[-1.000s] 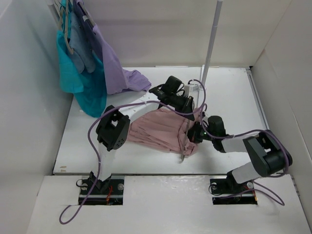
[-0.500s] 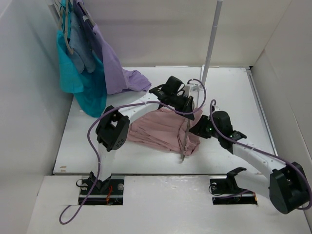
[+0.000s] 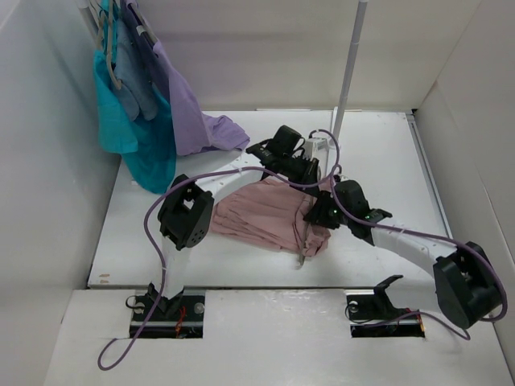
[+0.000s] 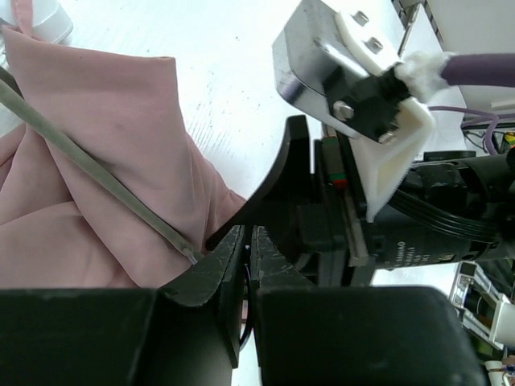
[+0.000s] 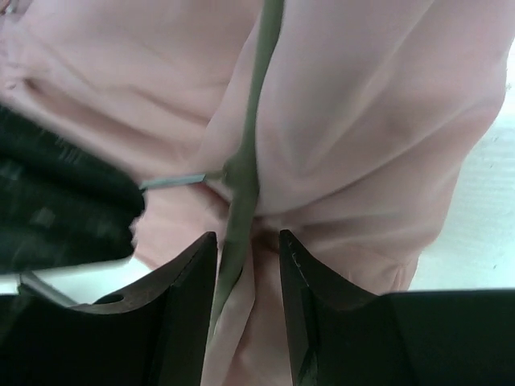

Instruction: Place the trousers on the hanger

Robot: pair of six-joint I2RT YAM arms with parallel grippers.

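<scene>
The dusty-pink trousers (image 3: 261, 213) lie bunched at the table's middle, under the thin grey hanger (image 3: 303, 237), whose arm crosses the cloth. My left gripper (image 3: 311, 177) is above the trousers' far right corner, shut on the hanger's thin wire hook; in the left wrist view (image 4: 248, 237) the hanger arm (image 4: 88, 173) runs over the trousers (image 4: 105, 104) into the jaws. My right gripper (image 3: 319, 214) is open at the trousers' right edge. In the right wrist view (image 5: 248, 273) its fingers (image 5: 181, 322) straddle the hanger arm (image 5: 251, 129) and the trousers (image 5: 362, 121).
Teal (image 3: 137, 141), blue-grey and lavender (image 3: 189, 112) garments hang at the back left. A white pole (image 3: 348, 72) rises from a base behind the arms. White walls close in on both sides. Purple cables loop off both arms.
My right gripper drew back to the right, then came in leftward onto the trousers' right edge, its elbow swinging low and right. The left arm, hanger and trousers stayed put.
</scene>
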